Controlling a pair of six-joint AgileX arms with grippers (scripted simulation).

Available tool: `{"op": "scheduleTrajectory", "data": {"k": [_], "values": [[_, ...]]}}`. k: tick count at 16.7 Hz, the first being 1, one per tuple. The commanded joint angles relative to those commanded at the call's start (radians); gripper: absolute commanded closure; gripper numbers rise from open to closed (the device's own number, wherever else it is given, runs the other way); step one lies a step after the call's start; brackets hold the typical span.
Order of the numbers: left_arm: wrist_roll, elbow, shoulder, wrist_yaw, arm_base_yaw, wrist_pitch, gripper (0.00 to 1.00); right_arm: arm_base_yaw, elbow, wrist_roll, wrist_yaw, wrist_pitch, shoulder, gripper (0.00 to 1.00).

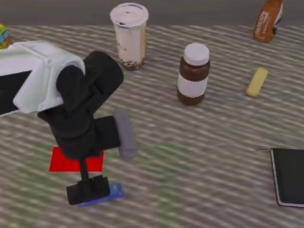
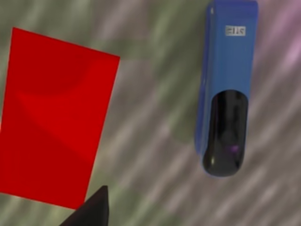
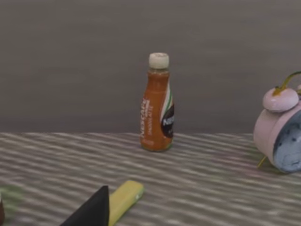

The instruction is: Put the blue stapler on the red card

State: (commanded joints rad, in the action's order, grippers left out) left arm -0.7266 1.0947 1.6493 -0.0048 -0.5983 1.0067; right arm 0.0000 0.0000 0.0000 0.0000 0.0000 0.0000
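Approach is the step in hand: my left gripper (image 1: pixel 89 189) hangs over the blue stapler (image 1: pixel 110 192), which lies on the table just beside the red card (image 1: pixel 76 161), not touching it. I cannot tell how its fingers stand. Next I judge a descent and grasp, then a short carry onto the card. My right arm is out of the top view.

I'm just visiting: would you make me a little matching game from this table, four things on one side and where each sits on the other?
Things:
1. blue stapler
2. red card
3. black notebook
4. orange bottle

Places:
A. far right corner of the table
B. right edge, near side
C. partly hidden beneath the left arm
D. under the left tool, on the near side of the card

Pairs: 1-D, 2-C, 3-B, 4-A
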Motion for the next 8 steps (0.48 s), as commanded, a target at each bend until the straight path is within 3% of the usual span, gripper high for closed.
{"op": "scheduleTrajectory", "data": {"k": [8], "values": [[-0.004, -0.022, 0.024, 0.0, 0.001, -0.037, 0.0, 0.0, 0.0, 0.0, 0.0, 0.0, 0.0, 0.0]]}}
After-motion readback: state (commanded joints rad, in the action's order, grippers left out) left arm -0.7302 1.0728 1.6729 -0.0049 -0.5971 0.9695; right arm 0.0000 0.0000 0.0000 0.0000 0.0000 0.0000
